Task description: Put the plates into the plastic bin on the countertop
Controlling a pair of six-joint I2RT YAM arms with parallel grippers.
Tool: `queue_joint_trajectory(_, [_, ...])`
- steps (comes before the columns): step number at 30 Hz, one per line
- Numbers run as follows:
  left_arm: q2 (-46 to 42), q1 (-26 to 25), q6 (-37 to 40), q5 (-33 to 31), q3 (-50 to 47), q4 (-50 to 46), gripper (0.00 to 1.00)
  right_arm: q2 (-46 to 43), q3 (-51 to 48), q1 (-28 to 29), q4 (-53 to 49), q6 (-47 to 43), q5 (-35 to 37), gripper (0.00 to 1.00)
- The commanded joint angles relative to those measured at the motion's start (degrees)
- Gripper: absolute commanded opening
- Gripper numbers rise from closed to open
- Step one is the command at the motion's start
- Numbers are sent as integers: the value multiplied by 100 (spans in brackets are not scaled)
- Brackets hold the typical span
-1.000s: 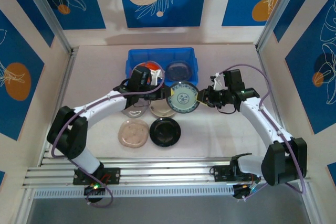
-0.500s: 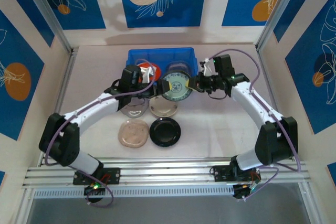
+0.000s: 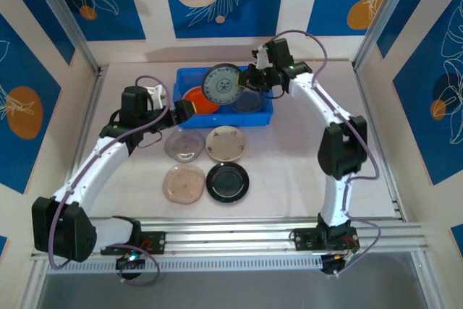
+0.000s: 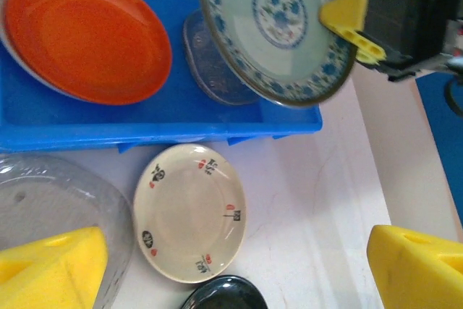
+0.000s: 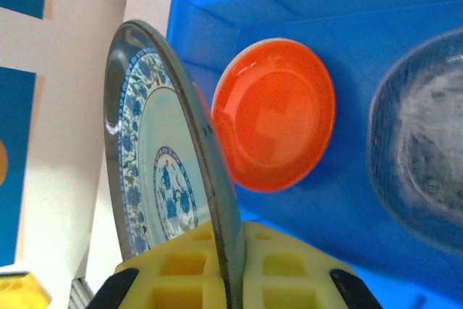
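Right gripper (image 3: 247, 82) carried blue-patterned plate (image 3: 221, 85) over plastic bin (image 3: 253, 116), rim-pinched: rigid, slick, chippable; left gripper (image 3: 182, 108) spread empty.

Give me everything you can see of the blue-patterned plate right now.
The blue-patterned plate is round and shallow, glossy and pale, with a blue floral centre medallion, a blue border band and a dark rim. It is tilted steeply on edge, held above the plastic bin, its rim pinched in the yellow-tipped right gripper.
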Motion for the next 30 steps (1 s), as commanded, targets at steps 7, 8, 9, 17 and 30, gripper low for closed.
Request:
queue_joint_trajectory(7, [-166,219,202,20,-222,-126,91,1471,1677,291,-655,158,164,0])
queue_joint_trajectory(8, [-167,213,191,19,-256,-114,91,1578,1763,300,-654,211,192,0])
queue_joint_trajectory(9, [-166,229,191,28,-282,-98,91,1666,1842,305,-663,252,202,0])
queue_joint_trajectory(17, [-55,255,142,97,-438,66,91,2326,2323,361,-663,507,84,0])
queue_joint_trajectory(30, [118,299,161,118,-414,108,91,2916,3059,533,-990,590,347,5])
